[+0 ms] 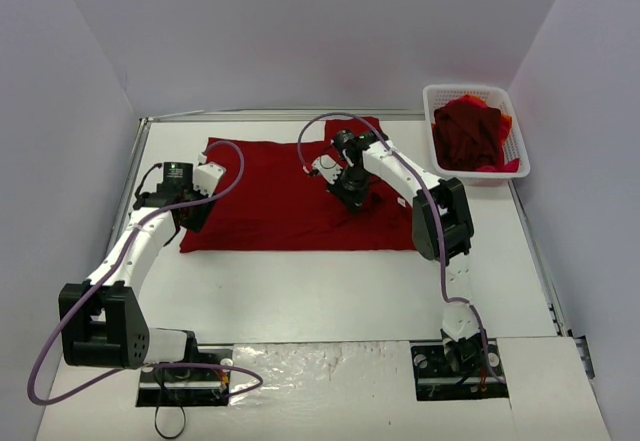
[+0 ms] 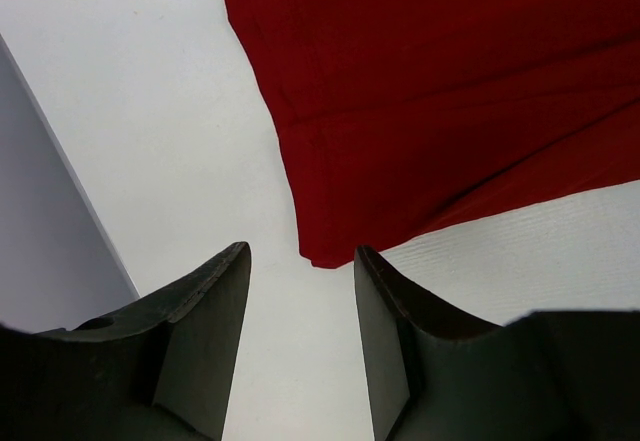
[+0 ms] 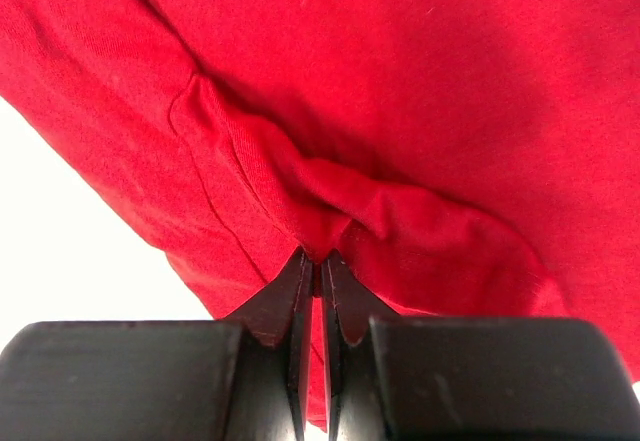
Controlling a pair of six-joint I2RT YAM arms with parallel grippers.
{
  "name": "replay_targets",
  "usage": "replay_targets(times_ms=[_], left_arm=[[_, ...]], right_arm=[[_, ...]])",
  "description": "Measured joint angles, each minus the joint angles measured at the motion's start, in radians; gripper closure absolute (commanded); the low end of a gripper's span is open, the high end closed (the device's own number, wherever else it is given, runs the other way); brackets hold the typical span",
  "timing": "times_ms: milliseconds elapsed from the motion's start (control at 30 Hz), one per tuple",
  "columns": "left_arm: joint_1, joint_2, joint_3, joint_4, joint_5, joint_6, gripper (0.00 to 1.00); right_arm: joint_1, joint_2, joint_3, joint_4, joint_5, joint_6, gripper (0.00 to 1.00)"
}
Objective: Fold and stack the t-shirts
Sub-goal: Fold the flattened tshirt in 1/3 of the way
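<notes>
White table (image 1: 330,291) beneath both arms. A big dark red t-shirt (image 1: 270,211) lies spread flat, and the right pincer (image 3: 318,258) is clenched on a pinched-up fold, cloth bunching at its tips. Now the left pincer (image 2: 300,251): released, jaws apart, the shirt's corner just ahead. Well off to the right pincer's right, a basket (image 1: 465,89) heaped with more t-shirts (image 1: 468,136).

No readable text in any view, no label or brand mark on t-shirt (image 1: 290,211), none on basket (image 1: 468,88), no numbers, no signs.
</notes>
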Motion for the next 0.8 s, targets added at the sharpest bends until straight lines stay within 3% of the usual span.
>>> replay_targets(times_ms=[800], left_arm=[[0.0,0.014,-0.013,0.007,0.001,0.0,0.55]], right_arm=[[0.043,0.095,0.139,0.032,0.051,0.011,0.97]])
